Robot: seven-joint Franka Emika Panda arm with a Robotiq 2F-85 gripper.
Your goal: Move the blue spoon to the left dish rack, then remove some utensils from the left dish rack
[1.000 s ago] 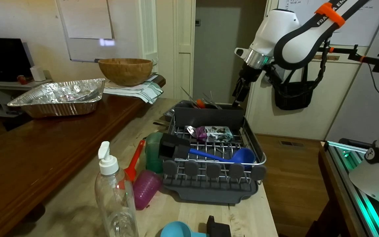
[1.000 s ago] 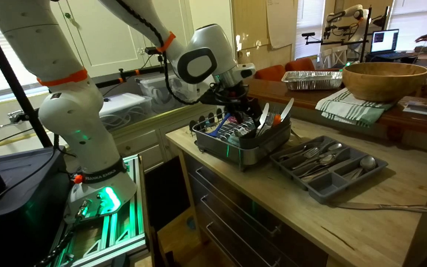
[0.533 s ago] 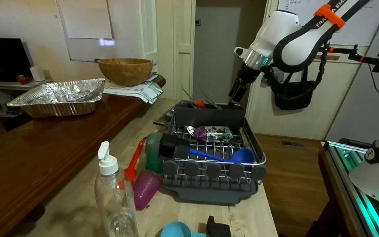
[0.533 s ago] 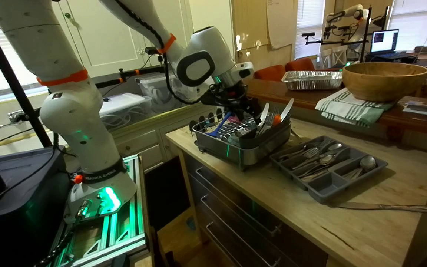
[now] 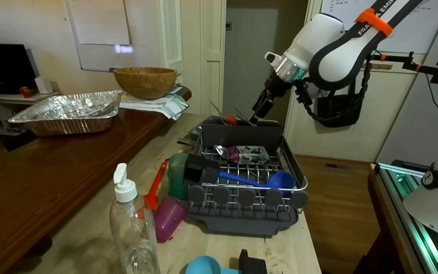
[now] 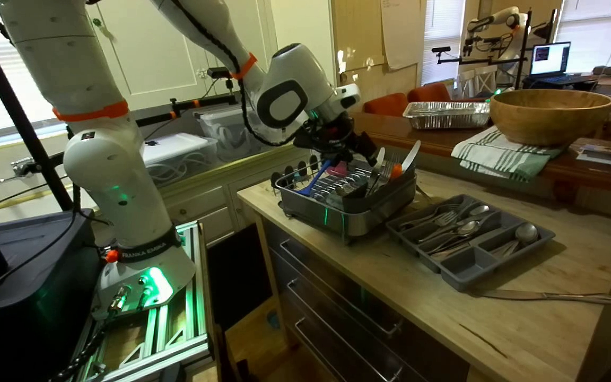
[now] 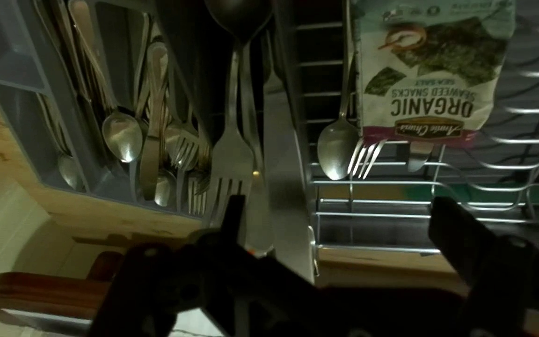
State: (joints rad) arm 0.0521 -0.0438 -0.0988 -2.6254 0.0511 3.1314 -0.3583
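The blue spoon (image 5: 281, 180) lies across the near end of the dark grey left dish rack (image 5: 242, 222), its handle end by a black piece. In an exterior view the spoon (image 6: 313, 183) sits inside the rack (image 6: 305, 209). Metal utensils, including a fork (image 7: 229, 159) and a knife (image 7: 281, 154), stand in the rack's cutlery holder (image 5: 242, 135). My gripper (image 7: 339, 208) is open and empty above this end. In the wrist view one finger overlaps the fork and the other is over the wires. In both exterior views the gripper (image 5: 257, 116) (image 6: 356, 155) is beside the upright utensils.
A seaweed snack packet (image 7: 433, 75) lies in the rack over a spoon and fork. A grey cutlery tray (image 6: 467, 270) and a loose knife (image 6: 555, 297) lie beside the rack. A soap bottle (image 5: 133, 232), green cup (image 5: 177, 177) and purple cup (image 5: 169, 219) stand near it.
My gripper has moved sideways along the cutlery holder toward the upright utensils and tilted slightly. The blue spoon, rack and utensils have not moved.
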